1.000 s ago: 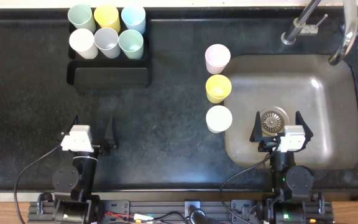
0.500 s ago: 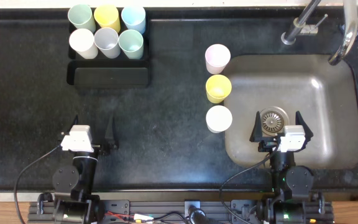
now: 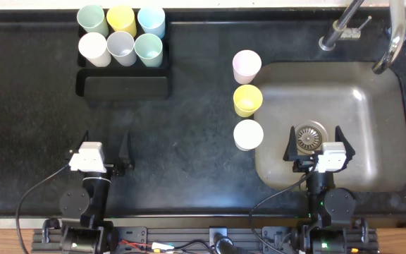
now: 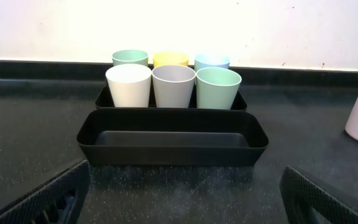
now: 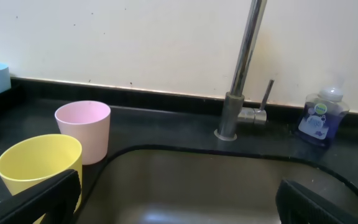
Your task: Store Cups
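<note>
Black speckled countertop point(image 3: 189, 141), long, running wall to front edge. Steel sink point(image 3: 372, 106) sunk into right end, faucet point(image 3: 335, 34) standing on counter behind it, soap bottle point(image 5: 320, 119) just beside faucet. Far left: two black trays side by side, touching; rear tray point(image 4: 103, 98) packed with six cups, front tray point(image 4: 173, 140) empty. Three loose cups upright in row along sink's left rim: pink cup point(image 3: 246, 65) farthest back, yellow cup point(image 3: 247, 99) middle, white cup point(image 3: 248, 134) nearest front.

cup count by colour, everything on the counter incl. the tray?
Green cups: 2
Yellow cups: 2
White cups: 2
Blue cup: 1
Grey cup: 1
Pink cup: 1
Total: 9
</note>
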